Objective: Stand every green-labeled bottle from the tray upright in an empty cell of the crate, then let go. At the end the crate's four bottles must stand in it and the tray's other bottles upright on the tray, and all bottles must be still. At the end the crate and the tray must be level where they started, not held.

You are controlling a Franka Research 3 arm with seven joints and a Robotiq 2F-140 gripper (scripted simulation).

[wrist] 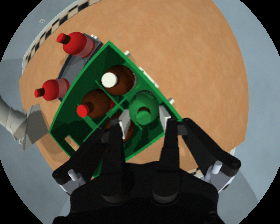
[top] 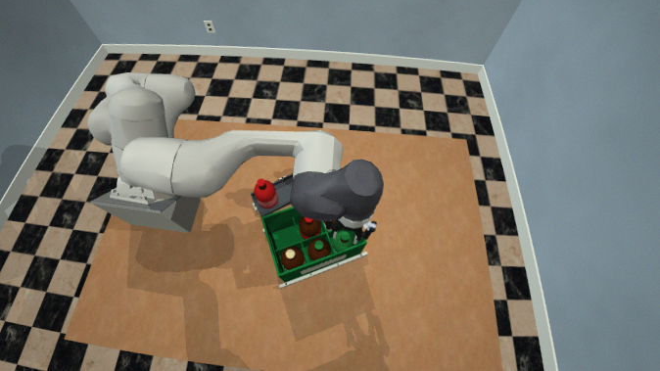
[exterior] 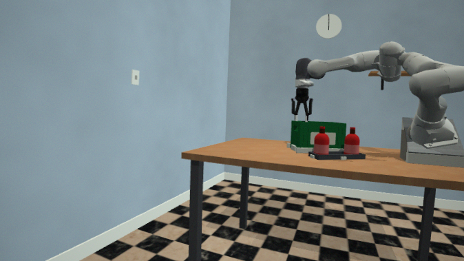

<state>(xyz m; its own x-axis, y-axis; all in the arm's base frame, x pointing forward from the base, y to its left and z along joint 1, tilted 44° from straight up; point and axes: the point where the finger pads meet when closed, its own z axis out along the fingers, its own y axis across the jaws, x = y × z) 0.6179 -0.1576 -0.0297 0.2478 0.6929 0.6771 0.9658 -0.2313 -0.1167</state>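
From above, a wooden tabletop (top: 416,252) stands on checkered floor. The green crate (top: 281,256) holds brown bottles and the green bottle (top: 344,238) in its right cell.

From the side, two red bottles (exterior: 321,143) stand on the tray (exterior: 335,156) (crate contents hidden).

At the wrist, the pincer (wrist: 139,137) stands partly open, gripping nothing.

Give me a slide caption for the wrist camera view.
Claw spread open above a green bottle standing in the green crate.
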